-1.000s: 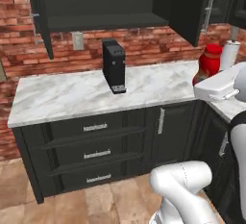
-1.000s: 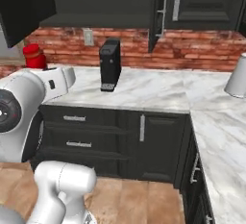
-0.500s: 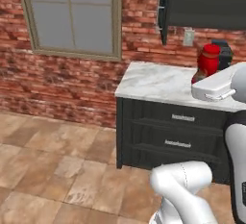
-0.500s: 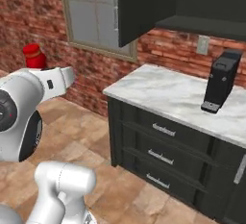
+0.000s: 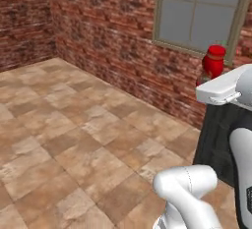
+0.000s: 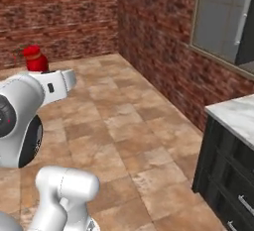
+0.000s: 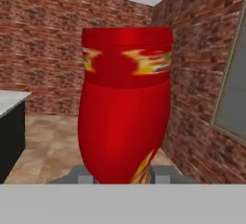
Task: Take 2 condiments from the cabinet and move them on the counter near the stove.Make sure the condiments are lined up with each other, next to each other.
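1. One red bottle [image 7: 124, 107] is sitting between the jaws in the hand view, with its body rising straight up from the two grey finger pads [image 7: 82, 175] that are pressing it from either side; the jaws are gripping it near the base.
2. The gripper [image 7: 124, 177] is hanging in the air, well apart from any counter.
3. In the left base view the red bottle [image 5: 213, 65] is showing its red cap and upper body just above the white hand, in front of the window [image 5: 204, 13].
4. In the right base view the same bottle [image 6: 34, 59] is poking up behind the white arm link at the left edge, over the tiled floor [image 6: 114, 121].
5. One bottle in total is appearing across the three views.
6. One marble counter [image 6: 238, 116] corner is showing at the right of the right base view, over dark drawer fronts [image 6: 228, 175] with two metal handles visible at the bottom right.
7. A dark cabinet door [image 6: 246, 31] with one vertical metal handle is hanging at the upper right of the same view.
8. Brick walls [image 5: 98, 41] are running along two sides and meeting in one corner.
9. One light counter edge [image 7: 12, 100] over a dark front is sitting at the left of the hand view.
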